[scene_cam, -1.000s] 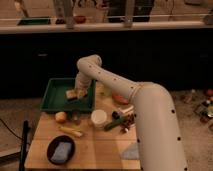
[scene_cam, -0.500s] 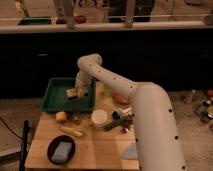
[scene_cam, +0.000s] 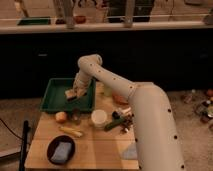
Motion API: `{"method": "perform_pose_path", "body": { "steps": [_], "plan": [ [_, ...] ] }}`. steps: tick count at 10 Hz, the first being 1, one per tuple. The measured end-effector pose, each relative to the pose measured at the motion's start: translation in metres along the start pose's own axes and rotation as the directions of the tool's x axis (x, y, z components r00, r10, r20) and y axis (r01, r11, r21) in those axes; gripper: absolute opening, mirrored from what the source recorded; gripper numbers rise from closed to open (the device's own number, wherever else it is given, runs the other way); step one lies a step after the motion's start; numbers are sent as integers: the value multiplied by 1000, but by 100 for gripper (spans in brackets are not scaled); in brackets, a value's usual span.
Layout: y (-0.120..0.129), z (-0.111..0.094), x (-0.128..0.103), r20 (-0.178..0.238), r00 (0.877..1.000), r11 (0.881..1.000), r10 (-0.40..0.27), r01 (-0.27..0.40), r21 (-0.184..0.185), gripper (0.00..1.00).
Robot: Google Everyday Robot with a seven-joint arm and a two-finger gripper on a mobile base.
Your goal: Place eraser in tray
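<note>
Hardly anything has shifted in the last half second. Leftmost, a round black plate [scene_cam: 70, 143] holding a soft blue sponge [scene_cam: 60, 152] sits on the wooden table [scene_cam: 97, 150], with the shallow dark-green plastic tray [scene_cam: 54, 96] behind it and an orange ball [scene_cam: 61, 116] before its rim. My gripper [scene_cam: 74, 94] hangs over the tray's right half, clamped on the small tan rectangular eraser [scene_cam: 69, 94]; right of it stands a white cylindrical cup [scene_cam: 99, 119].

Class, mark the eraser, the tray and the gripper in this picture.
eraser [scene_cam: 69, 94], camera view, tan face.
tray [scene_cam: 53, 98], camera view, bare floor at left.
gripper [scene_cam: 75, 93], camera view, arm's tip over the tray.
</note>
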Motion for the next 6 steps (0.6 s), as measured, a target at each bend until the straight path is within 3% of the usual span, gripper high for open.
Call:
{"method": "perform_pose_path", "body": {
  "steps": [2,6],
  "plan": [
    [-2,0,-7,63,994,996,-90,91,-1,0],
    [-2,1,-7,164,974,987,-158,162,-12,0]
  ]
}}
